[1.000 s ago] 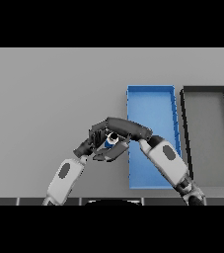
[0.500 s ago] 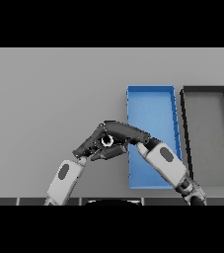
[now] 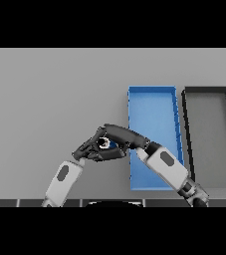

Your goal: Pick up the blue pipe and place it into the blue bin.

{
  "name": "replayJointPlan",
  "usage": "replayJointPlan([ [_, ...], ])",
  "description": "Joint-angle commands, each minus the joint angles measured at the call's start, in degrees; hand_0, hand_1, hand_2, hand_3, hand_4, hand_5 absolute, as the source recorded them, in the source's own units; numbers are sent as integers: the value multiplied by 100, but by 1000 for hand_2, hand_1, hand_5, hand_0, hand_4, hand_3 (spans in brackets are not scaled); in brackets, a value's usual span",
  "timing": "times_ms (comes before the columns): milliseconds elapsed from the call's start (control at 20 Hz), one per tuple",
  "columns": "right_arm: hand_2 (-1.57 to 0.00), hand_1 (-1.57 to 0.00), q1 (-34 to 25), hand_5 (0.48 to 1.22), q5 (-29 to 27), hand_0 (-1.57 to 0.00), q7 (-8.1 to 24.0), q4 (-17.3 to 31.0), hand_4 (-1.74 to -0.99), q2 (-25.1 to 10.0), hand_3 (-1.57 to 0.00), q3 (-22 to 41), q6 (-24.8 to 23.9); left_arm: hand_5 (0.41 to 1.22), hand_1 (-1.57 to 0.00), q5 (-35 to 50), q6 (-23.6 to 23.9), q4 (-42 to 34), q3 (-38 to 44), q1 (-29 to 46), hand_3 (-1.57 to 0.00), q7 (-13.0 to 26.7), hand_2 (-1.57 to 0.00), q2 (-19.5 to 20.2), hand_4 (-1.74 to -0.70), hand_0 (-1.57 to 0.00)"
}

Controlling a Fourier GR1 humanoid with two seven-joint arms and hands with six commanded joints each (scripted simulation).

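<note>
Head view: right robot hand (image 3: 120, 138) now clenched around blue pipe (image 3: 108, 145), left robot hand (image 3: 88, 150) closed in beside; you lift toward blue bin (image 3: 152, 91) next.

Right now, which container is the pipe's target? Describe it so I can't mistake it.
On the grey table, two long open bins lie side by side at the right. The target is the blue bin, the left of the pair, nearest the two hands. Its neighbour, the black bin, is dark with a grey floor.
</note>
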Motion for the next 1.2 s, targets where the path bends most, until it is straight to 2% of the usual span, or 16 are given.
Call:
replayJointPlan([
  [0, -1565, -1565, 38, 1211, 51, -1565, -2, -17, -1738, 19, -1559, 46, -89, 1221, -549, -12, -80, 23, 81, -60, -477, 90, -529, 25, -1206, -598],
  [50, -1566, -1566, -22, 1213, 25, -1566, 106, -25, -1738, 28, -1562, 46, -179, 1132, -439, -130, -125, 4, 92, -74, -381, 22, -423, 56, -1136, -478],
  [200, -1569, -1568, 9, 1217, 97, -1568, 42, -40, -1740, -103, -1566, 102, -257, 848, -224, -179, -139, -121, 125, 33, -195, 471, -216, -50, -1017, -244],
  [250, -1569, -1569, -58, 1218, 138, -1569, 175, 42, -1740, -73, -1567, 119, -259, 770, -179, -226, -86, -45, 102, 55, -156, 479, -173, -103, -996, -195],
  [300, -1569, -1569, -105, 1218, 98, -1569, 236, 38, -1740, -72, -1568, 79, -258, 704, -143, -173, -95, -41, 125, 64, -124, 410, -138, -107, -980, -156],
  [400, -1570, -1570, -53, 1219, 55, -1570, 136, -25, -1740, -83, -1569, 101, -259, 603, -91, 15, -140, -68, 213, 79, -79, 636, -88, -134, -969, -100],
  [450, -1570, -1570, -75, 1220, -64, -1570, 168, -4, -1741, -71, -1569, 61, -279, 567, -73, -43, -126, -89, 184, 126, -63, 524, -70, -100, -968, -79],
  [550, -1570, -1570, 14, 1220, -130, -1570, 80, 23, -1741, -62, -1570, 50, -298, 513, -46, -183, -41, -56, 153, 137, -40, 520, -45, -91, -947, -50],
  [600, -1571, -1571, -33, 1220, -374, -1571, 106, 11, -1741, -22, -1570, -22, -293, 495, -37, -213, -23, -1, 170, 60, -32, 585, -35, -97, -938, -40],
  [750, -1571, -1571, -283, 1221, -1037, -1571, 459, -48, -1741, -27, -1571, -274, -516, 474, -18, -209, -42, 47, 179, 99, -16, 579, -18, -82, -916, -20],
  [800, -1571, -1571, -510, 1221, -1330, -1571, 694, -95, -1741, -4, -1571, -404, -700, 470, -14, -241, -58, 89, 119, 73, -12, 631, -14, -133, -913, -16],
  [950, -1571, -1571, -1134, 1221, -2049, -1571, 937, -46, -1741, -148, -1571, -781, -901, 450, -7, -266, -63, 77, 124, 98, -6, 593, -7, -85, -907, -8],
  [1050, -1571, -1571, -1725, 1221, -2521, -1571, 933, 184, -1741, -295, -1571, -1109, -849, 441, -4, -198, -98, 34, 168, 122, -3, 587, -4, -49, -906, -5],
  [1150, -1571, -1571, -2253, 1221, -2667, -1571, 789, 571, -1741, -498, -1571, -1481, -1004, 435, -2, -195, -86, 44, 150, 113, -2, 744, -2, -111, -905, -3],
])
